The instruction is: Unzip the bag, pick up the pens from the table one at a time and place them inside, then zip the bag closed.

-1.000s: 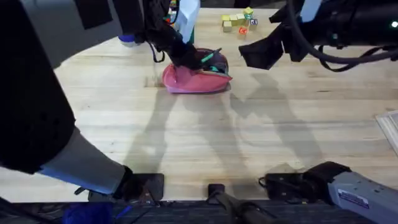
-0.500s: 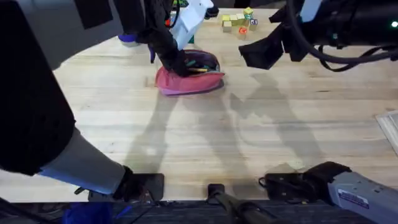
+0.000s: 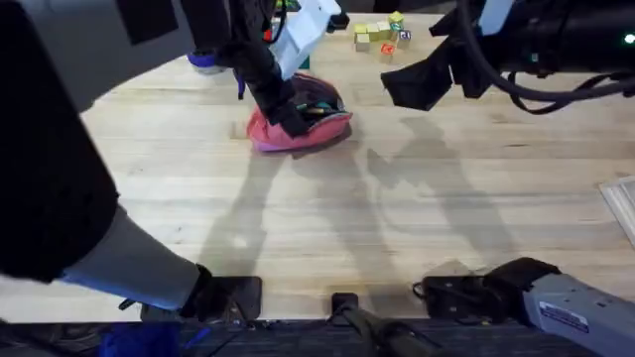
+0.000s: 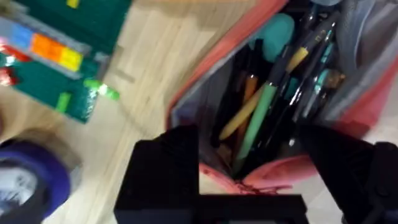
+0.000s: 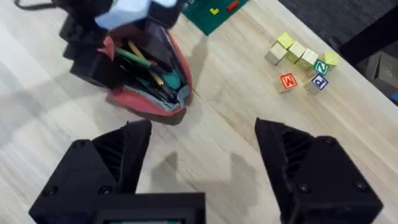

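A: Since the earlier frame the bag (image 3: 298, 127) has slid a little toward the left tool's (image 3: 291, 116) side of the surface (image 3: 397, 218) and bunched up; the right tool (image 5: 202, 158) hangs where it was.

B: What is the left tool holding?

A: Nothing; its fingers are spread open at the bag's near rim. The mouth gapes open under it, and the pens lie inside: the green pen (image 4: 260, 118) and the yellow-orange pen (image 4: 264, 87), among darker ones.

B: And the right tool?

A: Spread wide, gripping nothing, raised above bare wood. The bag sits ahead of it and well apart, with open boards between them.

B: Anything crowding the bag?

A: The green building-block plate (image 4: 59, 46) and a purple cup (image 4: 34, 180) lie just beyond the left tool. A cluster of letter blocks (image 5: 301, 62) sits ahead of the right tool, apart from the bag.

B: Any writing?

A: The blocks show "M", "N" and "P".
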### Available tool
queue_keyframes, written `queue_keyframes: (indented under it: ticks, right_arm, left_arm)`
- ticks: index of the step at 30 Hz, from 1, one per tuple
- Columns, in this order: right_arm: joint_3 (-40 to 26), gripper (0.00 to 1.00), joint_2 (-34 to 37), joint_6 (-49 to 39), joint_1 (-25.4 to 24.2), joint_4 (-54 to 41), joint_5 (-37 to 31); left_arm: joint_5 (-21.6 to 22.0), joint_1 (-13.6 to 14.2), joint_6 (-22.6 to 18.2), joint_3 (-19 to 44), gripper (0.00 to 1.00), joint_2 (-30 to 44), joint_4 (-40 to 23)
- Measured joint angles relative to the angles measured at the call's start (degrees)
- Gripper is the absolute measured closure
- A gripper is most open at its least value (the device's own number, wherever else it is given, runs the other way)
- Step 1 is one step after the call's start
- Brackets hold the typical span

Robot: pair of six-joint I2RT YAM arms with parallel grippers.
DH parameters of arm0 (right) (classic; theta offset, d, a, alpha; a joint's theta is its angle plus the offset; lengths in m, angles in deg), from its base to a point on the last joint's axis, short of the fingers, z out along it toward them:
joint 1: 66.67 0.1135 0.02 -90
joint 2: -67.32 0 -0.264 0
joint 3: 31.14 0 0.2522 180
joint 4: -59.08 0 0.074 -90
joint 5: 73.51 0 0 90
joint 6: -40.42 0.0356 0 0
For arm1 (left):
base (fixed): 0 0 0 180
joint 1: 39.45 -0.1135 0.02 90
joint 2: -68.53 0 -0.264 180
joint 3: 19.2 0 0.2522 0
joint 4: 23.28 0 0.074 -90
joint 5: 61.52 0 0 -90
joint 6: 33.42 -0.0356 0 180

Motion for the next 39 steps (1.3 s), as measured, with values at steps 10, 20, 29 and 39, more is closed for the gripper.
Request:
queue_keyframes:
  ticks: [10,20,29,39]
  right_arm:
    - [0.00,0.005,0.00,0.00,0.00,-0.02,0.00]
    - [0.00,0.004,0.00,0.02,0.00,-0.02,0.00]
    - [0.00,0.005,0.00,0.02,0.00,-0.04,0.00]
    - [0.00,0.005,0.00,1.22,0.22,0.00,0.44]
  left_arm:
    - [-0.36,-2.25,0.03,2.64,0.008,-15.10,-3.82]
    - [-10.25,-15.09,-11.19,2.91,0.006,-20.23,-15.12]
    - [-14.00,-27.54,-16.50,2.91,0.007,-20.23,-15.76]
    - [-18.60,-31.00,-22.86,1.65,0.006,-20.25,-18.28]
